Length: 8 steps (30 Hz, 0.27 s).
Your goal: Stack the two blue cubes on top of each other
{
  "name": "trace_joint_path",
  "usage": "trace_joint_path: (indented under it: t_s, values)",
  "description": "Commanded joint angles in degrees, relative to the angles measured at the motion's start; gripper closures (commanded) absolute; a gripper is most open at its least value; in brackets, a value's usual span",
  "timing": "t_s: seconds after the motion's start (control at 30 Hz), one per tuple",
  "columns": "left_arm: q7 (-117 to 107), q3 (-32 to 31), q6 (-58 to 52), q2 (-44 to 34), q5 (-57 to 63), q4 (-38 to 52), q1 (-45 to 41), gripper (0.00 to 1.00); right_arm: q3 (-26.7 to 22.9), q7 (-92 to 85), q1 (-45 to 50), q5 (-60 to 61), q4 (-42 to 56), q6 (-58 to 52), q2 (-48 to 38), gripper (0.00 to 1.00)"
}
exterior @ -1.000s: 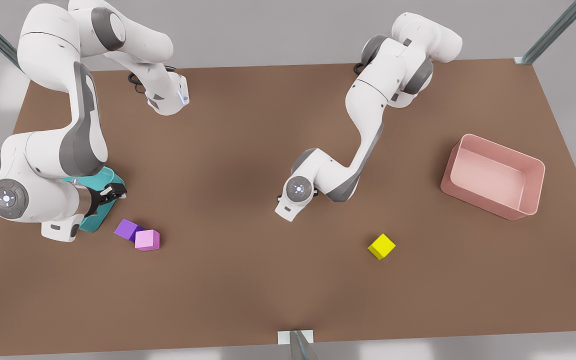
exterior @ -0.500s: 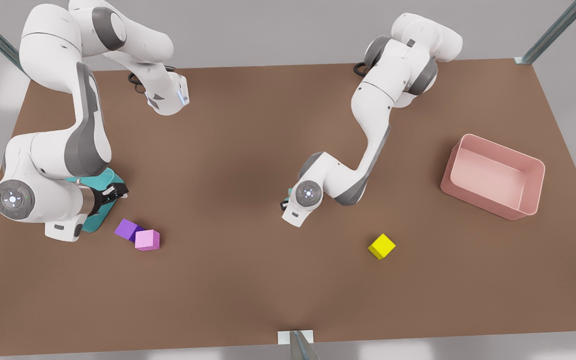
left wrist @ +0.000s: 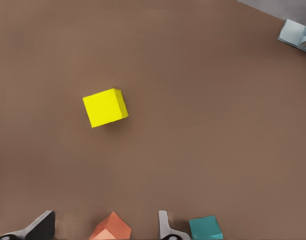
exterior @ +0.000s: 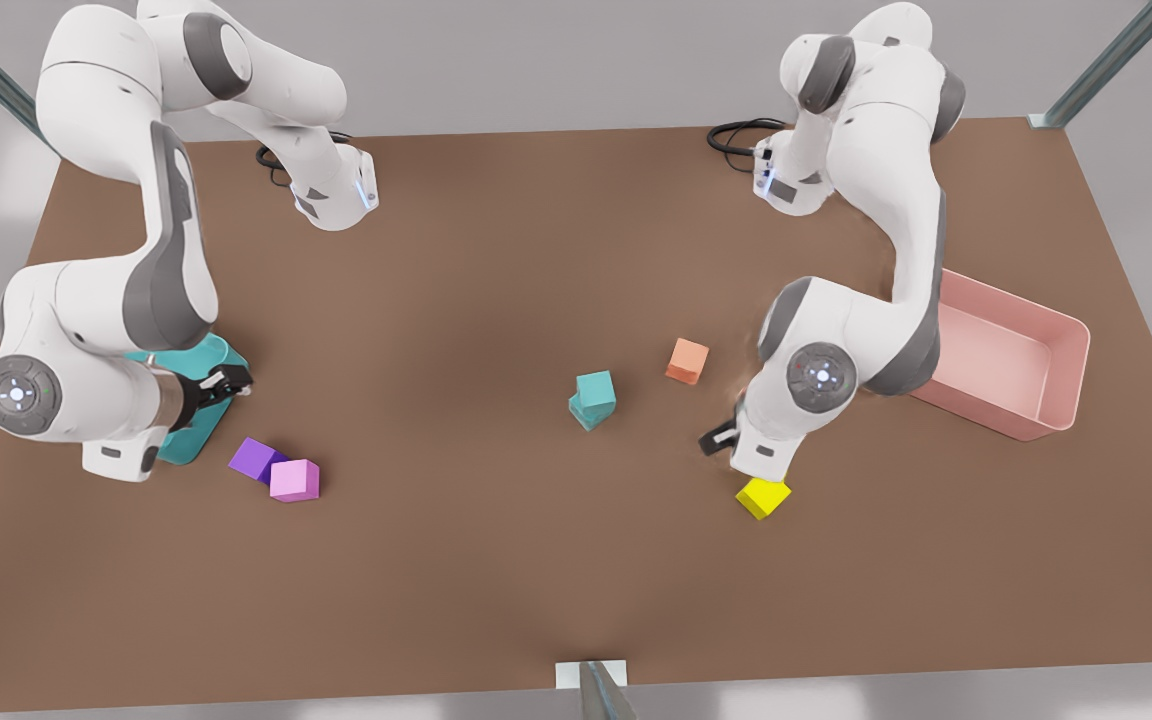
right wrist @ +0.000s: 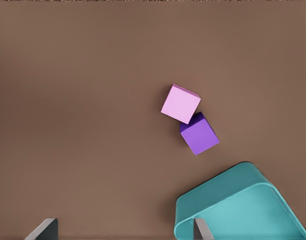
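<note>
On the brown surface [exterior: 496, 250], the pink bin [exterior: 1056, 385] and teal bin [exterior: 206, 425] sit at opposite ends. The right hand [exterior: 228, 383] waits over the teal bin, fingers spread and empty; the left hand [exterior: 726, 437] hovers above the yellow cube [exterior: 763, 495], released, holding nothing. The blue cubes [exterior: 593, 400] stand mid-surface, one on the other, the upper seemingly skewed; any retreat should go up and clear of that stack.

Two blue cubes [exterior: 593, 398]: small, matte teal, identical. Stacked one atop the other, upper slightly askew, resting on table well apart from orange cube [exterior: 687, 360].
</note>
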Motion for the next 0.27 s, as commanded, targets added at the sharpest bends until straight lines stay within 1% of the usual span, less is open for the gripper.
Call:
trace_joint_path:
  t_s: [0.0,0.03,0.07,0.1,0.13,0.23]
  values:
    - [38.55,0.32,-22.29,-3.62,7.03,0.5,5.1,0.0,-0.09,0.14,-0.12,-0.02,0.28,0.03,-0.73,0.0]
    - [38.9,-0.11,-22.22,-6.94,6.77,-0.28,6.93,0.0,-0.09,0.23,-0.12,-0.02,0.37,0.03,-0.99,0.0]
    - [45.55,-9.16,-8.91,-18.08,5.54,-18.41,17.57,0.0,-0.27,0.84,-0.12,0.07,0.54,0.03,-1.79,0.0]
    - [46.55,-6.97,-10.16,-22.6,4.49,-20.16,17.5,0.0,-0.35,4.88,-0.21,0.16,0.63,-0.06,-2.58,0.0]
    - [46.55,-6.79,-14.48,-22.87,3.61,-17.6,17.58,0.0,-0.71,6.64,-0.21,0.51,0.63,-0.06,-3.45,0.0]
    - [46.63,-6.0,-15.8,-22.52,2.55,-17.42,17.58,0.0,-0.71,7.09,-0.29,0.42,0.63,-0.15,-3.54,0.0]
